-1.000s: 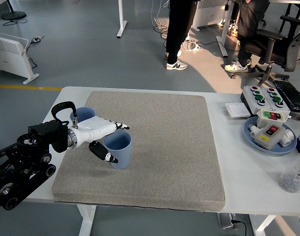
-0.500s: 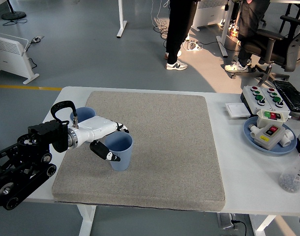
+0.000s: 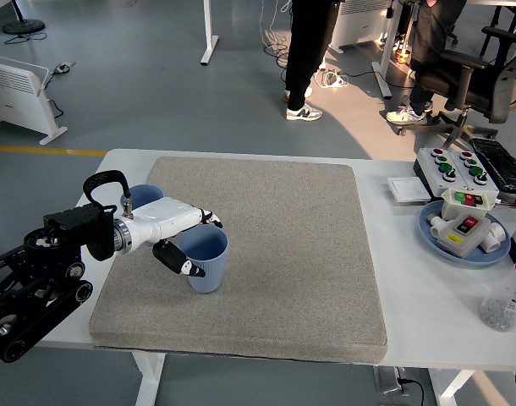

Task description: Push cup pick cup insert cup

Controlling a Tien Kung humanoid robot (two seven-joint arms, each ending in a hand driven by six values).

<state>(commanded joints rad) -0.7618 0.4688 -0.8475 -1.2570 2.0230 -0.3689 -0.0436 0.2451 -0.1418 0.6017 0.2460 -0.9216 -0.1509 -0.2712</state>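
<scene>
You had the left hand (image 3: pixel 180 241) reaching in from the left over the grey mat (image 3: pixel 283 254), and its fingers were wrapped around the nearer blue cup (image 3: pixel 204 258): the upper fingers (image 3: pixel 209 217) lay along the cup's far rim while the thumb (image 3: pixel 175 262) pressed on its near wall, so the cup was held between them. That cup stood upright on the mat, in its left half, with its open mouth facing up. The second blue cup (image 3: pixel 144 199) stood upright just behind the white forearm, at the mat's left edge, partly hidden by the arm; you could see only its rim and a bit of its wall, and whether it sat on the mat or on the bare white table (image 3: pixel 393 254) could not be told. The two cups were near each other but apart, with the hand between them. Your right arm did not show at all. On the right side of the table, well away from the cups, you had a blue plate (image 3: pixel 461 245) carrying a white button box (image 3: pixel 466 222), a larger control box (image 3: pixel 452 167) with green and red buttons behind it, and a clear bottle (image 3: pixel 505 304) near the right edge. Beyond the table a person's legs (image 3: pixel 307 51) stood on the floor.
</scene>
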